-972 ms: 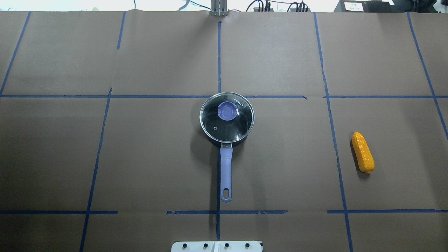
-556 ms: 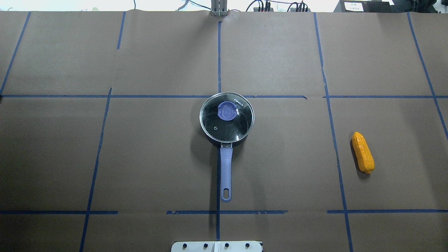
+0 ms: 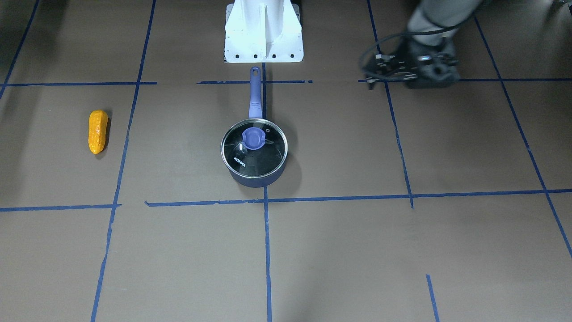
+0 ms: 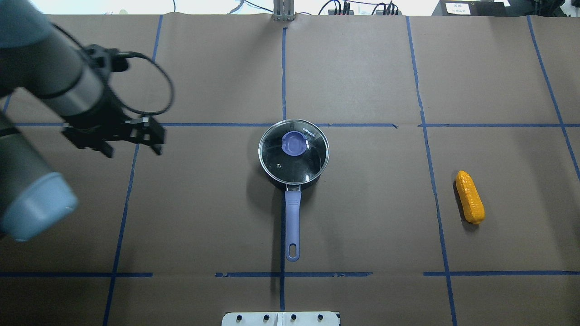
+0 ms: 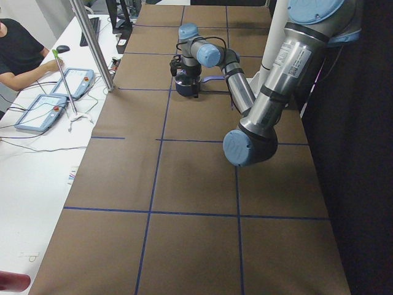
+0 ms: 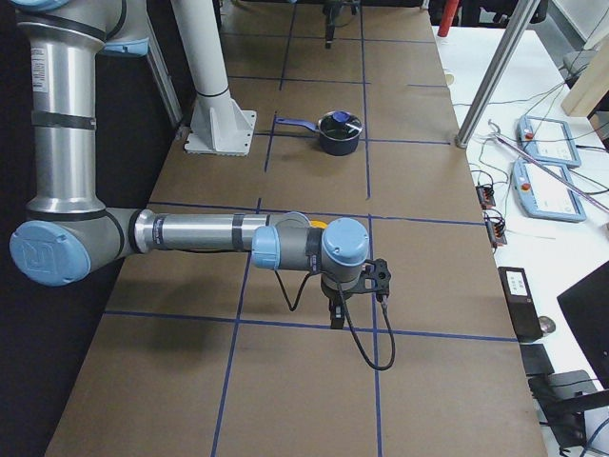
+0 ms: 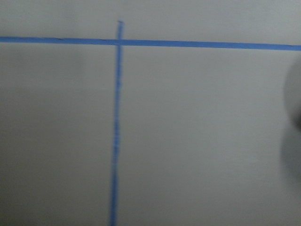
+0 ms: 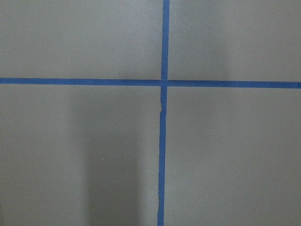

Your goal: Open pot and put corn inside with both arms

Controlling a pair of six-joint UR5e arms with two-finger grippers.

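Left gripper [image 4: 132, 146]: fingers spread, empty, hovering over the table [image 4: 204, 203], well apart from the pot [image 3: 255, 181]. Pot: table centre, lid [image 4: 293, 154] seated. Corn [image 4: 470, 197]: far right, lying untouched. Right gripper [image 6: 338, 312]: seen only in the exterior right view; opening cannot be determined.

The left wrist view's blue tape line [image 7: 114, 141] is blurred; on the black right gripper [image 6: 336, 316] the jaws are too small to judge.
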